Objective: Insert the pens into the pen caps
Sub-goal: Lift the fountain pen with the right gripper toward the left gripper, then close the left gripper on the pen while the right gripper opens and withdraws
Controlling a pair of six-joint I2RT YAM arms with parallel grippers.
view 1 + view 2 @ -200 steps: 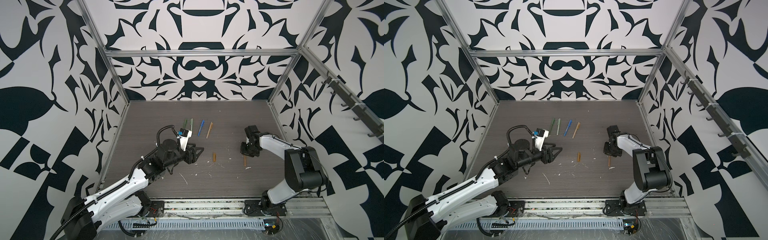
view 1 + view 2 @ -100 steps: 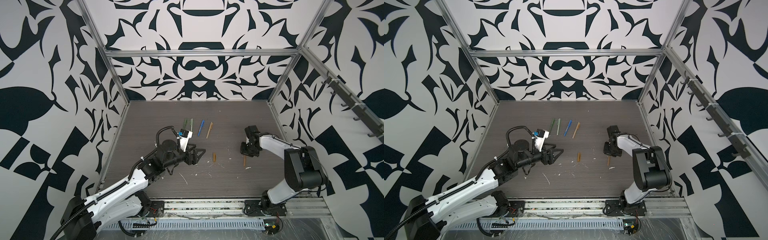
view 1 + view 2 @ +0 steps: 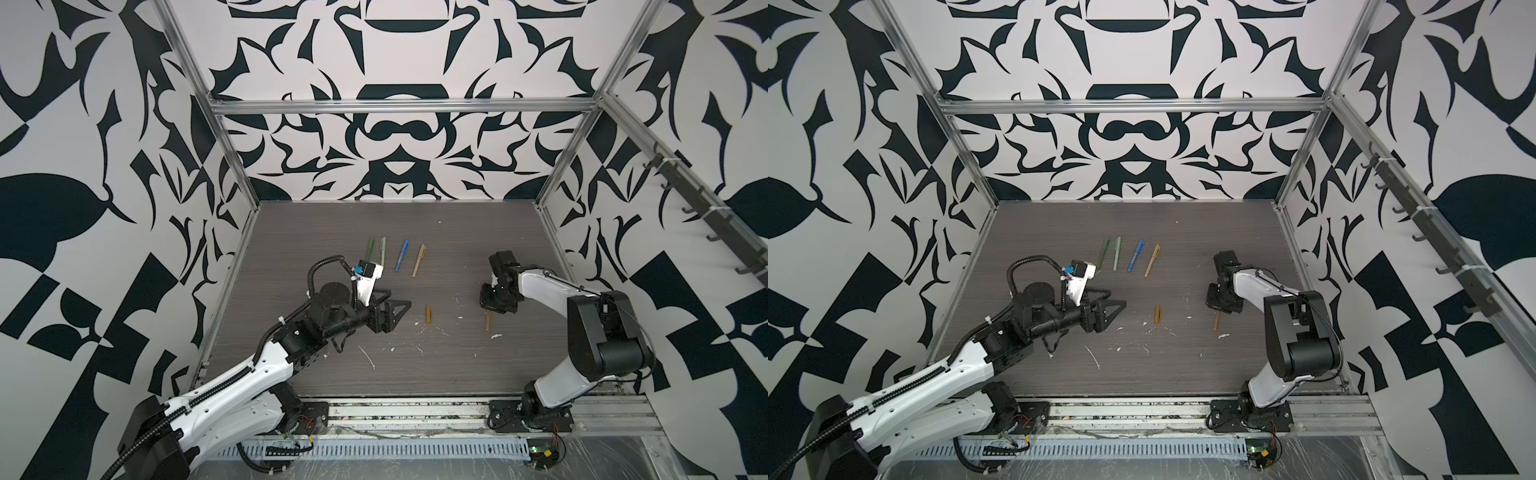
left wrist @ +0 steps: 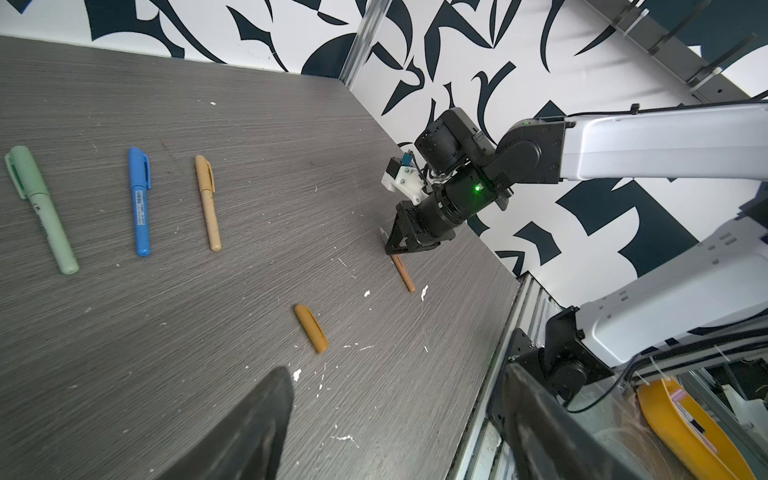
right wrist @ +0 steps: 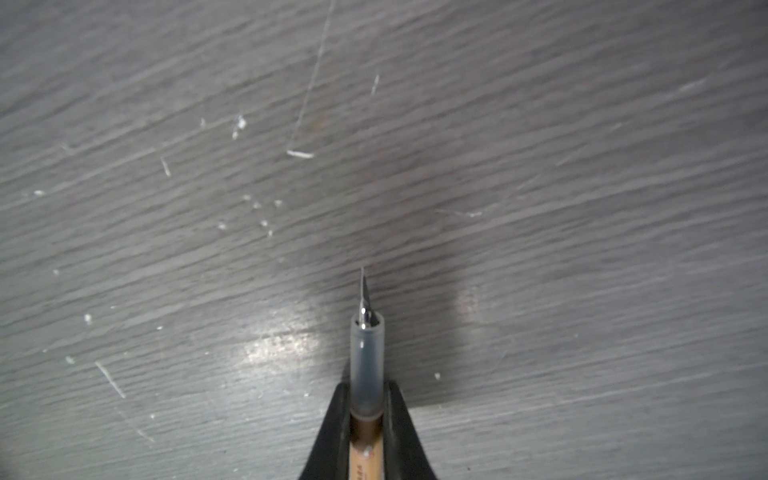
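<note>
Orange-brown pen (image 3: 488, 322) in right gripper (image 5: 365, 401), cap (image 3: 428, 314) apart

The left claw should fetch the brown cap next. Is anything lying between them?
Nothing visible does. Between the left claw and the brown cap lies only bare table with a few white flecks. The capped pens lie farther back; the right claw holds the brown pen off to one side.

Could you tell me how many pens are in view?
5: dark green, pale green, blue and tan in a row at the back; orange-brown in the shut right gripper. None appears hidden.
</note>
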